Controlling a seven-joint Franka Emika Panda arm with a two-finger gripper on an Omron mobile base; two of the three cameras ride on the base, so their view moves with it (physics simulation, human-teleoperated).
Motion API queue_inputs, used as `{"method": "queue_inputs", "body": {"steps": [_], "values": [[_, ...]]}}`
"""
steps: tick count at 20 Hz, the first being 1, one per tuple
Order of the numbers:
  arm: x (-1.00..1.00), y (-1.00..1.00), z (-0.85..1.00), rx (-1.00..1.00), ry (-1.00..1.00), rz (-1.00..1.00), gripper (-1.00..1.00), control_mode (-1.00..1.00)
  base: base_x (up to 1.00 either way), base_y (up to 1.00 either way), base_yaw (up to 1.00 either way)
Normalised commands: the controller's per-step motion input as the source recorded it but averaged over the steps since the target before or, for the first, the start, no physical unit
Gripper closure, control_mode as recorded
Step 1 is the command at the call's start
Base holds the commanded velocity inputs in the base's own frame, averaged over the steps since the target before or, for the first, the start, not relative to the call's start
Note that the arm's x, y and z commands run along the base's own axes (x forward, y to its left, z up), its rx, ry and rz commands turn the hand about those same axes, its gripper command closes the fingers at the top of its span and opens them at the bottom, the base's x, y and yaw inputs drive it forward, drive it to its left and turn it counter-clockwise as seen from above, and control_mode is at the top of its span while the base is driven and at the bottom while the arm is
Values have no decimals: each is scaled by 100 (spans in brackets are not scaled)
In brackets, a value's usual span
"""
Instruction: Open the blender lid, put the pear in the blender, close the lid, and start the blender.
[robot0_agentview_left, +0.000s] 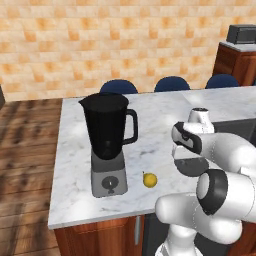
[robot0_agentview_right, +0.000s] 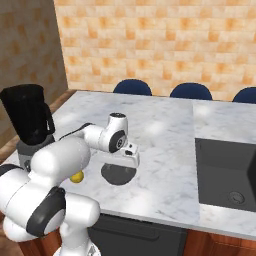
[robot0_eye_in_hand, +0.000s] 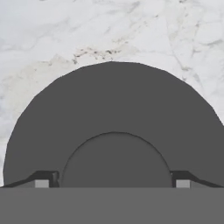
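Lid (robot0_agentview_right: 118, 173) off the blender (robot0_agentview_left: 107, 145) & lying on counter (robot0_agentview_left: 165, 112) right under the gripper (robot0_eye_in_hand: 113, 183), fingers straddling its knob, grip can't tell; pear (robot0_agentview_left: 149, 180) sits betw. hand & blender, prob. next grab.

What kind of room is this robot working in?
Most likely a kitchen: a marble counter carries a blender, a dark sink is set into it, and blue chairs line its far side before an orange tiled wall.
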Motion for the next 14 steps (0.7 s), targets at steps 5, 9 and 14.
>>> {"method": "queue_inputs", "body": {"steps": [5,9,14], "values": [[-28,63,29,-9,-7,0,-100,-100,0,0,0],[5,13,0,-3,0,0,-100,-100,0,0,0],[21,-1,0,0,0,0,-100,-100,0,0,0]]}}
